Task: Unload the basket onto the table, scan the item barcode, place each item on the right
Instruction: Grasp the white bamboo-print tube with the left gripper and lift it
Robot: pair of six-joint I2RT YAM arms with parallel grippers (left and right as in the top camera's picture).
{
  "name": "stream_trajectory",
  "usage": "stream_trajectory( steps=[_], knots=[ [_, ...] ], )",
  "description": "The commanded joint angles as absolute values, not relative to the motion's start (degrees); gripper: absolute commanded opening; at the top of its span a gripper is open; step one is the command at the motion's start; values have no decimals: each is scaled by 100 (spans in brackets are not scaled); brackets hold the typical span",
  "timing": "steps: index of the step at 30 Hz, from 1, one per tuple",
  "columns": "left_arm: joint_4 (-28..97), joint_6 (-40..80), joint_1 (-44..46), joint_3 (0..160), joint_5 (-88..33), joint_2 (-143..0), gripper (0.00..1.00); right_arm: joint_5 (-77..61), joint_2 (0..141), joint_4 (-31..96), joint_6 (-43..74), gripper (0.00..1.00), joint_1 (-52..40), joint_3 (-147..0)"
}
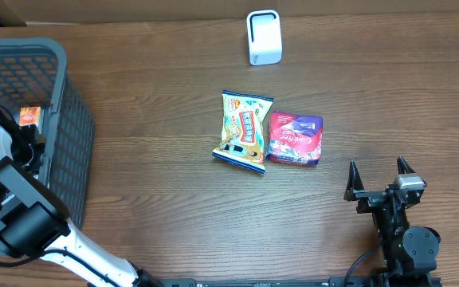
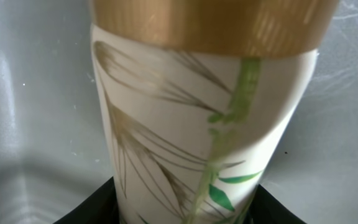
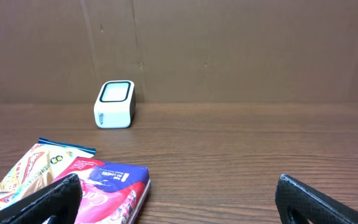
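Taking the bamboo-print cup down in the basket, centre your left gripper on its round body, for whether it has clamped cannot be told, while the right gripper waits spread wide.

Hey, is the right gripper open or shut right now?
Open. The right gripper has its fingers spread wide apart, with nothing between them.

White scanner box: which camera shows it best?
The right wrist view: the scanner stands unblocked, showing its front and dark-rimmed top. Overhead shows it only from above. The left wrist view misses it.
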State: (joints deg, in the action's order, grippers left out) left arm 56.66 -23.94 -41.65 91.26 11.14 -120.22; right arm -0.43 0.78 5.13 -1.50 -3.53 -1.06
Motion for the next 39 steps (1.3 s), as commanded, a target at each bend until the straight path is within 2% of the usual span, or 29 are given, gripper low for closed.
stream_trajectory(
  steps=[1,4,11,16,19,27,39],
  knots=[
    [5714,-2187,-4163,8877,1044,-12140,41,-5,16,478,-156,100,-401,-45],
    [5719,-2141,-4163,8842,1044,-12140,31,-5,16,478,-156,100,-401,-45],
    [5719,-2012,-4160,8812,1050,-12140,31,-5,16,478,-156,100,-401,-45],
    [5782,-1833,-4141,8947,1050,-12138,11,-5,16,478,-156,100,-401,-45],
    [5990,-1564,-4115,9297,1048,-12136,4,-5,16,478,-156,100,-401,-45],
    [6941,-733,-4101,10897,996,-12136,4,-5,16,478,-156,100,-401,-45],
    [8197,-373,-3972,13872,-1367,-12127,4,-5,16,478,-156,100,-401,-45]
  ],
)
